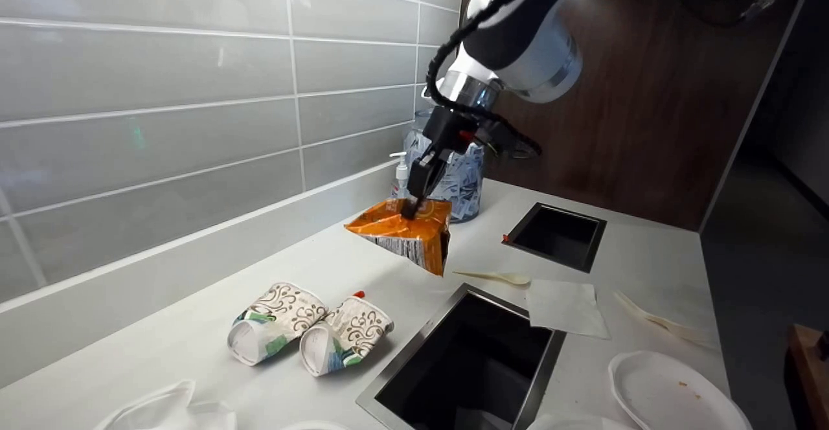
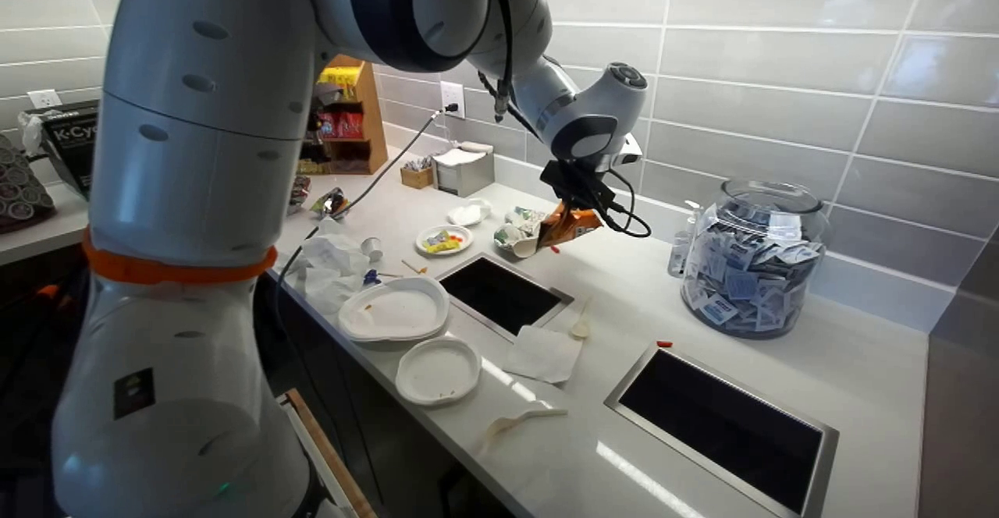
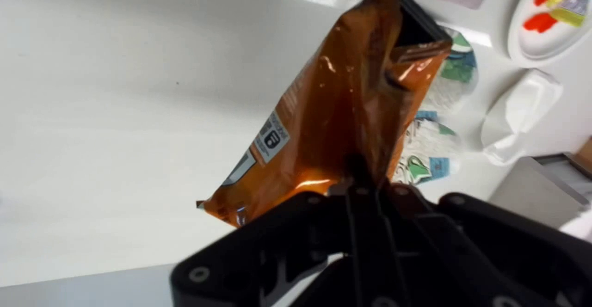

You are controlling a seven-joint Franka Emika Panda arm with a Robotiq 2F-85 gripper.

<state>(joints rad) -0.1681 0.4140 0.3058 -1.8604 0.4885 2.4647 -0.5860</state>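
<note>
Jaws clamped on a glossy orange foil snack bag [image 1: 424, 229], held above the white tabletop [image 1: 647, 261], near two crumpled white paper cups with brown scrollwork [image 1: 283, 310]. Thin film probably explains the near-full closure.

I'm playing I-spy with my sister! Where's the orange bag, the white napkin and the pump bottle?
Orange bag [image 3: 335, 108]: wrist view, on its shiny side.
White napkin [image 1: 567, 307]: in an exterior view, on its middle.
Pump bottle [image 2: 680, 250]: in an exterior view, on its body.
</note>
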